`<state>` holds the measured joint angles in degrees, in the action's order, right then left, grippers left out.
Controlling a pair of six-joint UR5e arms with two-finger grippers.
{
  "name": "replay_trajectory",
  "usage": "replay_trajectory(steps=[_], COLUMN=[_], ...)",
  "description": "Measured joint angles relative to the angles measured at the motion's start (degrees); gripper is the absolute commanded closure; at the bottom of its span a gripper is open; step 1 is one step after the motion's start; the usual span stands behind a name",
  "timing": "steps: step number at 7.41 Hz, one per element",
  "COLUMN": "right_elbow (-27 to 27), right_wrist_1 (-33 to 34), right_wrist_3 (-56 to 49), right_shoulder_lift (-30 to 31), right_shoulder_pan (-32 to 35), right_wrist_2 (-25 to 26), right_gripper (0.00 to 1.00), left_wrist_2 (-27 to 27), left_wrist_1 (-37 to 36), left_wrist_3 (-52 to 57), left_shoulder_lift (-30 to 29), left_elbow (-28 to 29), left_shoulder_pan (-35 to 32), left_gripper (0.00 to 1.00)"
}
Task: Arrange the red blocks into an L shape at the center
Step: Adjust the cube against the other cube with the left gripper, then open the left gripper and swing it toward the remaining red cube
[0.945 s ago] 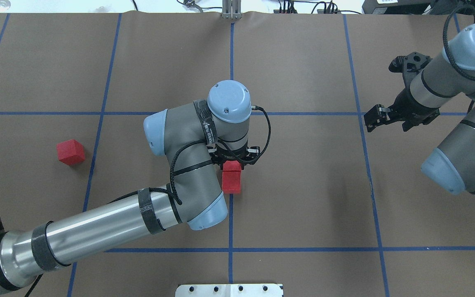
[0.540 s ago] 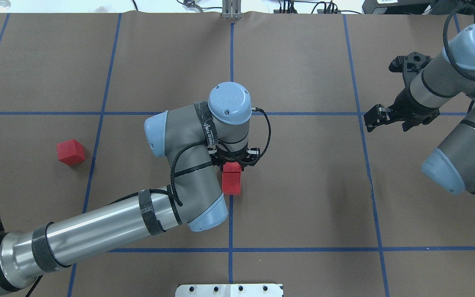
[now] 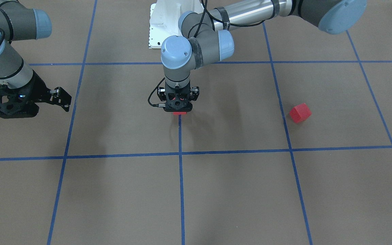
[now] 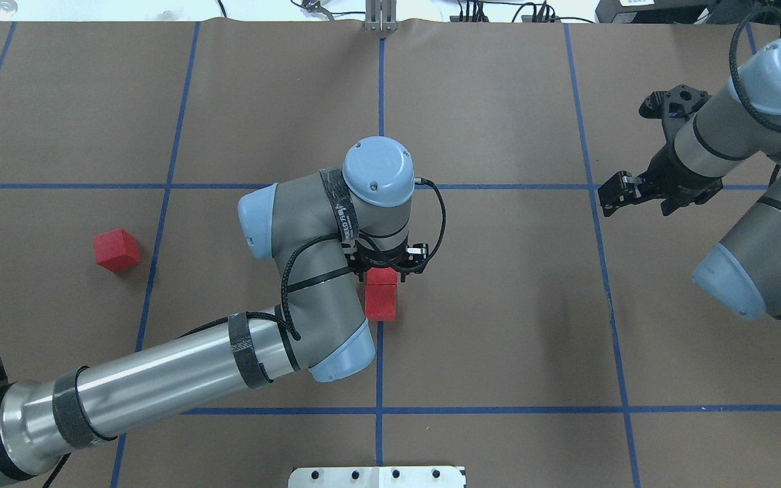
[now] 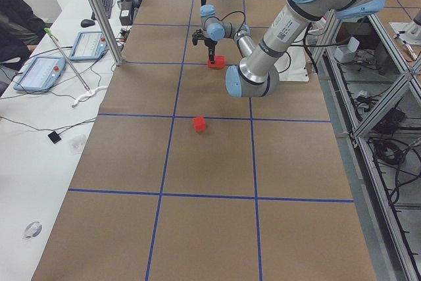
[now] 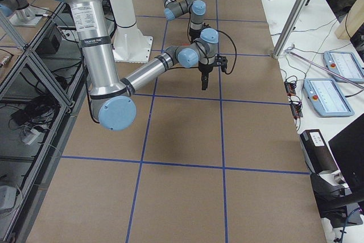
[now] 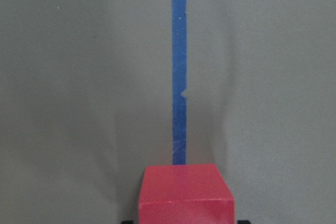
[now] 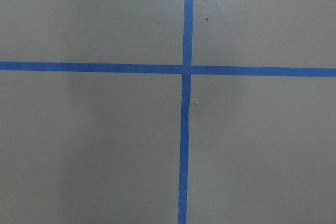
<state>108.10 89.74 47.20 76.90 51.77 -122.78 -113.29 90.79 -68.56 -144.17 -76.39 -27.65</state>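
Observation:
My left gripper point(image 4: 382, 270) points straight down at the center point(image 4: 380, 122), on the middle blue tape line, opening around a red block point(image 4: 382, 274). That block touches the far side of a second red block point(image 4: 381, 303) resting on the line. The left wrist view shows the released block point(image 7: 185, 192) low between the fingers, over the tape. From the front only a red sliver point(image 3: 179, 113) shows under the left gripper point(image 3: 178, 108). A third red block point(image 4: 116, 249) lies alone to the left, also seen as the lone block point(image 3: 299, 113). My right gripper point(image 4: 613, 196) hovers open at the right, holding nothing.
The white robot base point(image 4: 377, 476) sits at the near table edge. Blue tape lines divide the brown surface into squares. The left arm's forearm point(image 4: 160, 379) stretches across the near-left squares. Beyond the table, tablets and cables lie on a side bench point(image 5: 39, 70).
The left wrist has shifted a few pixels toward the robot. The blocks and the right arm stay where they were.

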Motion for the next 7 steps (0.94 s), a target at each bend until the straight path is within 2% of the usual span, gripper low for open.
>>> replay_trajectory(steps=[2, 3, 4, 7], right_elbow=[0.0, 0.0, -0.1, -0.2], right_wrist_1=[0.0, 0.0, 0.0, 0.0], right_wrist_3=[0.0, 0.0, -0.1, -0.1], right_shoulder_lift=[0.0, 0.0, 0.0, 0.1], right_shoulder_pan=[0.0, 0.0, 0.0, 0.0], right_wrist_2=[0.0, 0.0, 0.0, 0.0], right_gripper=[0.01, 0.01, 0.01, 0.01], left_wrist_2=[0.1, 0.1, 0.2, 0.0], left_wrist_1=[-0.2, -0.4, -0.6, -0.4], left_wrist_3=[0.0, -0.1, 0.0, 7.7], left_shoulder_lift=[0.1, 1.3, 4.8, 25.5], left_elbow=[-2.0, -5.6, -11.3, -31.8], left_shoulder_pan=[-0.6, -1.4, -2.4, -5.5], left_gripper=[0.0, 0.0, 0.0, 0.0])
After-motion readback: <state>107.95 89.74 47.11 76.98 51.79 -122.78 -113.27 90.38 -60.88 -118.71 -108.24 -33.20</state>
